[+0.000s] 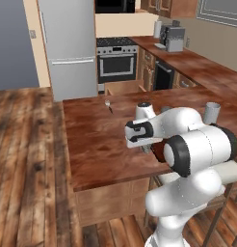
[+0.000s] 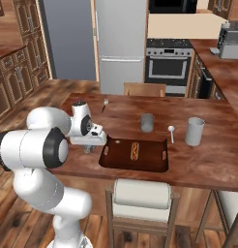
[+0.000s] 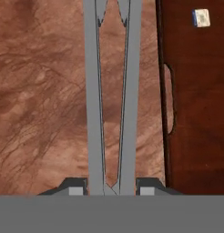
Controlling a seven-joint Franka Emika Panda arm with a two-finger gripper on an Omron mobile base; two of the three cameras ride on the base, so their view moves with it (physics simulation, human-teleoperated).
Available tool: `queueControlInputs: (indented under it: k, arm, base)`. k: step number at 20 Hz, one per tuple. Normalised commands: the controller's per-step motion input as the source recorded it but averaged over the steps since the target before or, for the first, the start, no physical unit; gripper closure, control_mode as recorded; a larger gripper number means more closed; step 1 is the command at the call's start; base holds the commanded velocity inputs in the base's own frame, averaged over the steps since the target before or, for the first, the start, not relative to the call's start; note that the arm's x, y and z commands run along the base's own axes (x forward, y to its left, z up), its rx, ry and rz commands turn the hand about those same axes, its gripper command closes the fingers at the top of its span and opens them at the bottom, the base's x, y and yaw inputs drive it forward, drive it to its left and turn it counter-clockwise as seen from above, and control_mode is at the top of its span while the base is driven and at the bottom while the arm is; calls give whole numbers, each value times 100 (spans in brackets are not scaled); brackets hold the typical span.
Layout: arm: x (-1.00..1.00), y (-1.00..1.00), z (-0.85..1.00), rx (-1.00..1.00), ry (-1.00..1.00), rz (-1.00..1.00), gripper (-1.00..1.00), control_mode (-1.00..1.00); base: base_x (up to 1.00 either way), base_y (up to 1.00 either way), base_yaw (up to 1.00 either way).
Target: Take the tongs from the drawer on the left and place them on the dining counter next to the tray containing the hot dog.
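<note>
Two slim arms of the tongs [image 3: 111,100] run between the pincer [image 3: 112,187] fingers, clamped at their joined end, just beside the tray's [image 3: 196,104] handle side, over bare worktop [image 2: 208,164]. Open room lies toward the worktop's left edge. The hot dog [image 2: 135,150] lies in the tray; cups [image 2: 194,131] and spoon [image 2: 171,131] stand behind.

A plank wood floor [image 1: 24,144] runs to a steel fridge [image 1: 70,46], an oven [image 1: 117,62] and brown cabinets [image 2: 19,72].
</note>
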Motion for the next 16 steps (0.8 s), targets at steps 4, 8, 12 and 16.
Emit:
queueControlInputs:
  k: [4,8,12,16]
  arm:
    - [7,0,-27,0,0,0,100,-100]
    - [0,0,-19,0,0,0,100,-100]
    - [0,0,-21,0,0,0,100,-100]
    - [0,0,-26,0,0,0,100,-100]
  base:
    - [0,0,0]
    - [0,0,0]
    - [0,0,0]
    - [0,0,0]
